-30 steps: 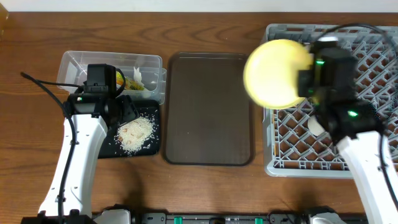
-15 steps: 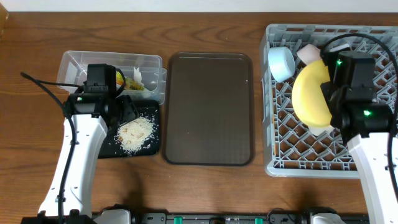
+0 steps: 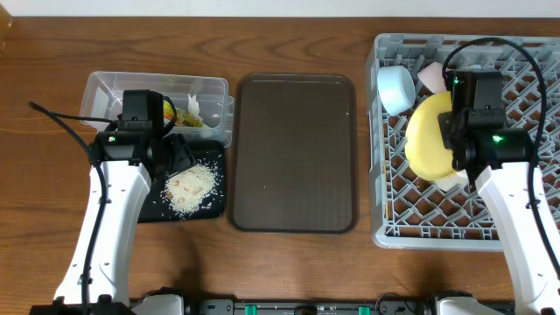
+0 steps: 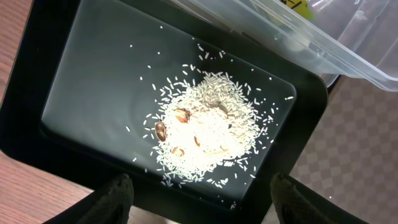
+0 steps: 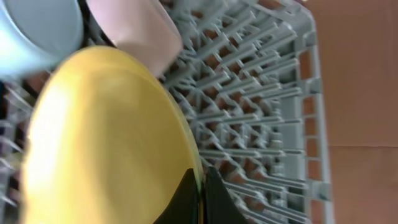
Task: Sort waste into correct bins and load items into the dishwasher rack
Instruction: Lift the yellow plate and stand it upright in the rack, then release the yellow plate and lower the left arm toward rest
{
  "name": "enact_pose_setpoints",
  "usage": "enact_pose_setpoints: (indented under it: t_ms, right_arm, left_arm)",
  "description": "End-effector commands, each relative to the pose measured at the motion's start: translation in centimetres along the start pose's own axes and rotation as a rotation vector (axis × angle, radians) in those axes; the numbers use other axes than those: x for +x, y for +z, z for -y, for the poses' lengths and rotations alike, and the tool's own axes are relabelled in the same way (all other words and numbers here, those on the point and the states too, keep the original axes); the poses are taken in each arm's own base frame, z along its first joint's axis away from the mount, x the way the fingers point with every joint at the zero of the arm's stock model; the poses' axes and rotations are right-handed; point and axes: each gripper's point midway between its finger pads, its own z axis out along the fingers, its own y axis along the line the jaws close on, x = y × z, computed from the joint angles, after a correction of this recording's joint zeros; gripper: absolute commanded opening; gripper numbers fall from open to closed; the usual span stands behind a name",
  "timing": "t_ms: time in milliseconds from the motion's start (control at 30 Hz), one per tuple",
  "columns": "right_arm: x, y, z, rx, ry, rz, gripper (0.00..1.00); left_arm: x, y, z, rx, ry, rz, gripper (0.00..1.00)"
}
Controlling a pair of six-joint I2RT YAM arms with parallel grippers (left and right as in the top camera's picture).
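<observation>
My right gripper (image 3: 455, 144) (image 5: 200, 186) is shut on the rim of the yellow plate (image 3: 427, 140) (image 5: 106, 137) and holds it tilted on edge inside the grey dishwasher rack (image 3: 516, 227) (image 5: 261, 112). A light-blue bowl (image 3: 395, 87) (image 5: 34, 31) and a small pale cup (image 3: 433, 74) (image 5: 140, 31) lie in the rack's back left. My left gripper (image 4: 199, 199) is open over the black tray (image 3: 153, 208) (image 4: 93, 74), which holds rice scraps (image 3: 190, 186) (image 4: 205, 130). The clear tub (image 3: 105, 92) (image 4: 348, 43) holds the green-and-orange wrapper (image 3: 186, 115) and white tissue (image 3: 194, 105).
A flat brown serving tray (image 3: 293, 150) lies between the bins and the rack. Something white (image 3: 455, 179) shows under the plate in the rack. Cables run over the rack's back right and beside the left arm.
My right gripper has carried the yellow plate from above the rack's left edge down into the rack, turning it from face-on to nearly edge-on. The left arm has not moved.
</observation>
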Motion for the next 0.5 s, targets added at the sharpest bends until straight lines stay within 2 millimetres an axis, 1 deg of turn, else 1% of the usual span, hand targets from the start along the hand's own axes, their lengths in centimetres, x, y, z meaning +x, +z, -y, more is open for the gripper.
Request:
enact_pose_setpoints:
  t_ms: [0,67,133,167,233,333,433,467]
  right_arm:
    - [-1.6,-0.6,-3.7,-0.187,0.122,0.06,0.01]
    - [-2.3,-1.0,-5.1,-0.271,0.134,0.089,0.04]
    - [-2.8,-1.4,-6.0,-0.325,0.154,0.107,0.11]
    - [-2.9,-1.4,-6.1,-0.335,0.166,0.107,0.16]
    - [-2.8,-1.4,-6.1,-0.336,0.174,0.102,0.2]
    - [-2.4,-1.4,-6.2,-0.338,0.169,0.086,0.27]
    - [-2.1,-1.7,-6.1,-0.341,0.205,0.072,0.31]
    - [-2.0,-1.9,-6.1,-0.346,0.231,0.069,0.36]
  left_arm:
    - [-0.3,-0.4,-0.1,0.002,-0.011,0.016,0.74]
    - [-0.3,-0.4,-0.1,0.002,-0.011,0.016,0.74]
    - [-0.3,-0.4,-0.1,0.002,-0.011,0.016,0.74]
    - [-0.3,-0.4,-0.1,0.002,-0.011,0.016,0.74]
    - [-0.2,-0.4,-0.1,0.002,-0.011,0.016,0.74]
    - [-0.2,-0.4,-0.1,0.002,-0.011,0.016,0.74]
    - [-0.2,-0.4,-0.1,0.002,-0.011,0.016,0.74]
    - [-0.2,-0.4,-0.1,0.002,-0.011,0.016,0.74]
